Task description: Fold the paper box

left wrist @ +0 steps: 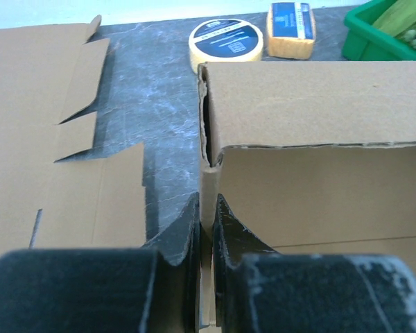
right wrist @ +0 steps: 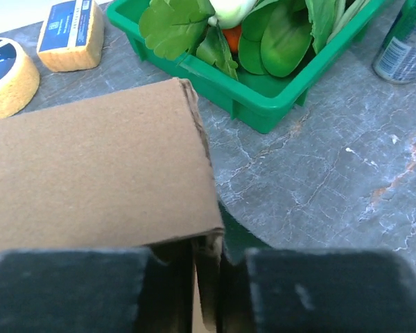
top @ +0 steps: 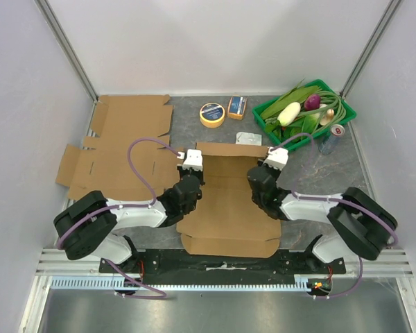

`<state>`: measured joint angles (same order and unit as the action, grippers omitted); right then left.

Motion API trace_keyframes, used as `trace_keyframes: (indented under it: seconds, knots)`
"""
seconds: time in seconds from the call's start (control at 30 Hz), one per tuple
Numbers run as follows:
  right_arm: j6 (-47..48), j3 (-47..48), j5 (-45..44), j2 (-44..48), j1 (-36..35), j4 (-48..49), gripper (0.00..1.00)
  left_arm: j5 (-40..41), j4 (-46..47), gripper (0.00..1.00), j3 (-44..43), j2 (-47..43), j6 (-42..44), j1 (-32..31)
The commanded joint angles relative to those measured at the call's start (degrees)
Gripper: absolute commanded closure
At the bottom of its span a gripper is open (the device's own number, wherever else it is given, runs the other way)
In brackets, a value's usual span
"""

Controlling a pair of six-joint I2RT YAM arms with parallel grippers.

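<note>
left gripper [left wrist: 206,211], right gripper [right wrist: 209,260] each pinch paper box [top: 229,208] side wall

One high view, two close ones
From above and behind the paper box [top: 229,201] we look down on it whole; each wrist camera hugs one side wall, facing its far end. All share the round cheese [top: 212,114] beyond it.

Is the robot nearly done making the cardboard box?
Not yet, roughly halfway. Done: the far wall of the box already stands up. In hand: the left gripper and the right gripper each pinch a side edge of the box, holding it upright. Left: the front flap lies flat near the arms and probably needs to be folded over and tucked in.
</note>
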<state>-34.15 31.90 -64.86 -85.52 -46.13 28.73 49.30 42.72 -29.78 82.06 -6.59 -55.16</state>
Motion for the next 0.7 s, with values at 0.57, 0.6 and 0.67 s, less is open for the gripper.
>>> trace_keyframes:
  seconds: [0.57,0.6,0.67]
  knots:
    - [12.53,-10.19,39.82,20.66,15.10,-8.16,0.37,1.33,7.38,0.98,-0.28,0.82,1.67,-2.06]
    - [12.53,-9.41,39.03,19.17,15.10,-8.16,0.41,1.24,7.38,0.98,-0.37,0.82,1.76,-2.06]
    - [11.22,-8.35,37.01,17.23,15.10,-9.04,0.48,1.24,7.20,0.98,-0.37,0.56,1.84,-2.06]
